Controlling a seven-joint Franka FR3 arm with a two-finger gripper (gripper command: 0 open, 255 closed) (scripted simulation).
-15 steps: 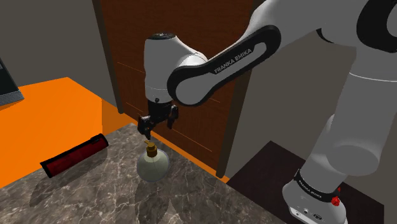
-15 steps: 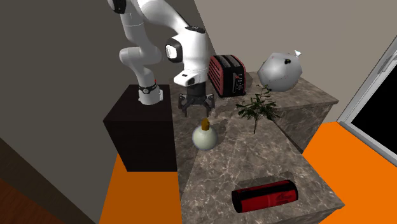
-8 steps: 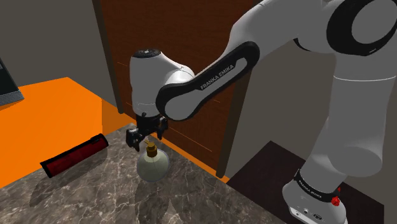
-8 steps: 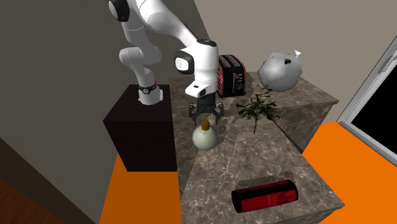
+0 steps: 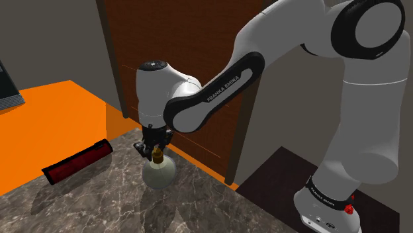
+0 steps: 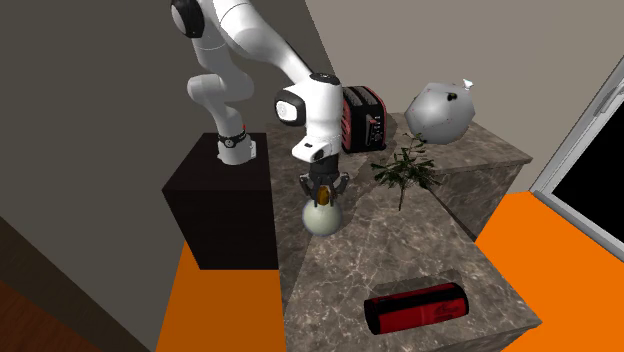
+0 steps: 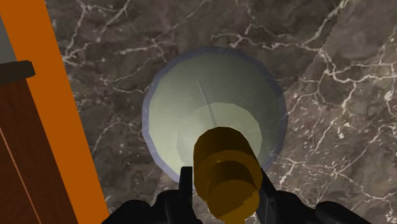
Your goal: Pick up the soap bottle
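Since the rounded soap bottle [image 5: 159, 173] is judged slippery, its cap [image 7: 227, 175], gripped between closed fingers [image 7: 185, 191], is favoured for grasping.

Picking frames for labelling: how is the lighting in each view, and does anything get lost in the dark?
Shoulder view: dim; the black gripper nearly blends into the dark brown door, but the pale soap bottle stands out. Second exterior view: brighter, even light; a pure black area at its right. Wrist view: no glare, the gold cap looms large.
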